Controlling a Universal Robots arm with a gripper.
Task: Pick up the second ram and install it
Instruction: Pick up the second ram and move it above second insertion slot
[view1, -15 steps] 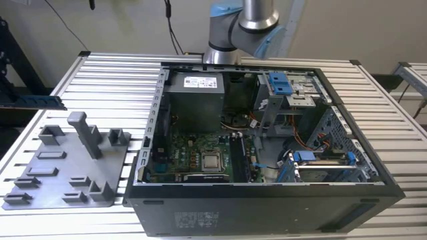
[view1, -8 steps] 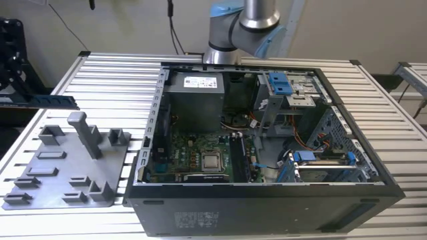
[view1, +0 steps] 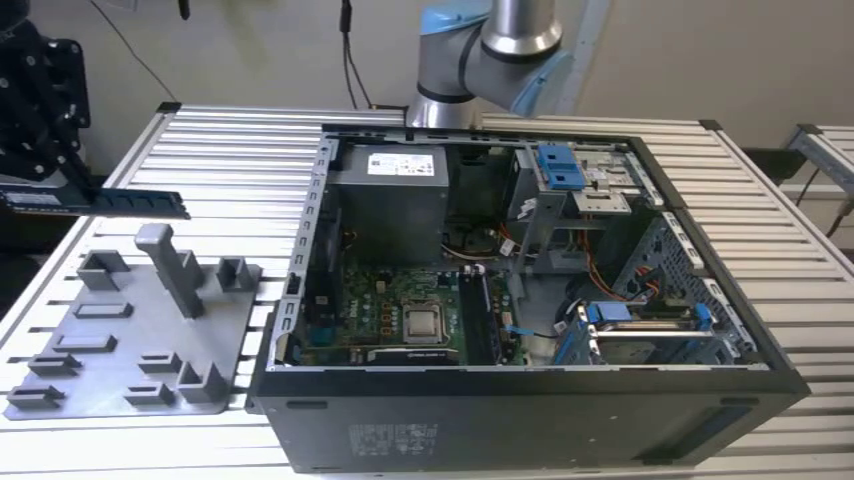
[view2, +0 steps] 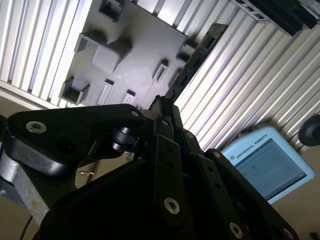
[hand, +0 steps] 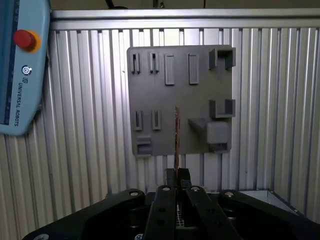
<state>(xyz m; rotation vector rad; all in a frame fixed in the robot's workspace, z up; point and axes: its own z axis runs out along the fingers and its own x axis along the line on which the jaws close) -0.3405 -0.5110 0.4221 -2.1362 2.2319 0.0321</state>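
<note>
Exterior view: a white printed label (view1: 404, 161) is seen inside the computer case (view1: 534, 420), its print too small to be made out. The second ram (view1: 134, 204), a thin dark stick carrying a row of chips, is held level above the grey fixture plate (view1: 120, 335), clamped between the fingers of the gripper (view1: 54, 190).

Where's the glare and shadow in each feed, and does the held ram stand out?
Exterior view: even light, the second ram dark against the pale table, the computer case dim inside. First wrist view: glare on some slats; the ram a thin edge in the gripper, over the grey fixture plate. Second wrist view: some slats washed out, the gripper a black silhouette.
</note>
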